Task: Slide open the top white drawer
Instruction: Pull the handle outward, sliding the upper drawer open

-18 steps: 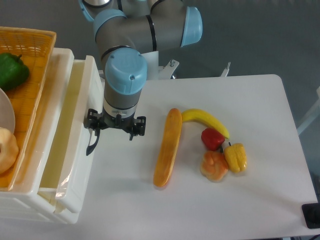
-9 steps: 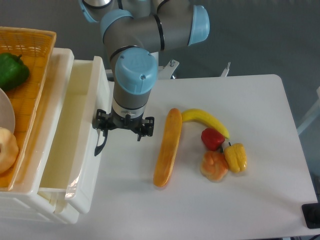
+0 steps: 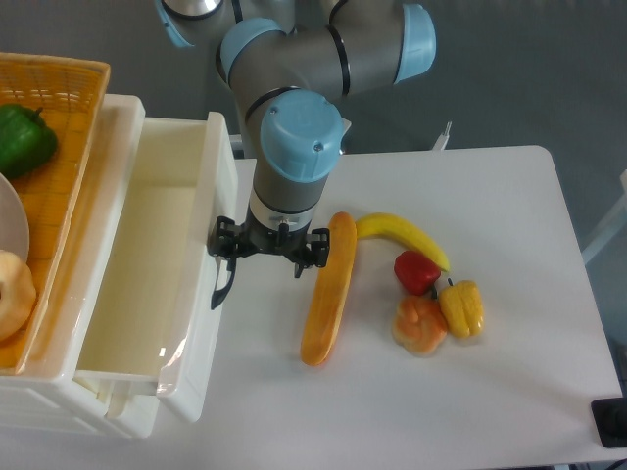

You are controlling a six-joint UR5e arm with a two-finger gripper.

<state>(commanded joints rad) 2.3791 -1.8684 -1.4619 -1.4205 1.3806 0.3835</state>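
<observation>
The top white drawer (image 3: 217, 186) stands pulled well out to the right from the white cabinet (image 3: 54, 397), its shallow tray bare inside. Its curved black handle (image 3: 223, 285) sticks out from the front wall. My gripper (image 3: 235, 258) points down at the drawer's front, right over the handle and wide open. The fingers show below the wrist. The lower drawer is hidden beneath the top one.
An orange wicker basket (image 3: 61, 93) on the cabinet holds a green pepper (image 3: 22, 137). On the table to the right lie a baguette (image 3: 328, 289), close beside my gripper, a banana (image 3: 404, 235), a red pepper (image 3: 417, 271), a yellow pepper (image 3: 462, 307) and a bread roll (image 3: 419, 325).
My gripper has moved steadily to the right with the handle, and the top drawer has slid out with it, showing much more of its inside.
</observation>
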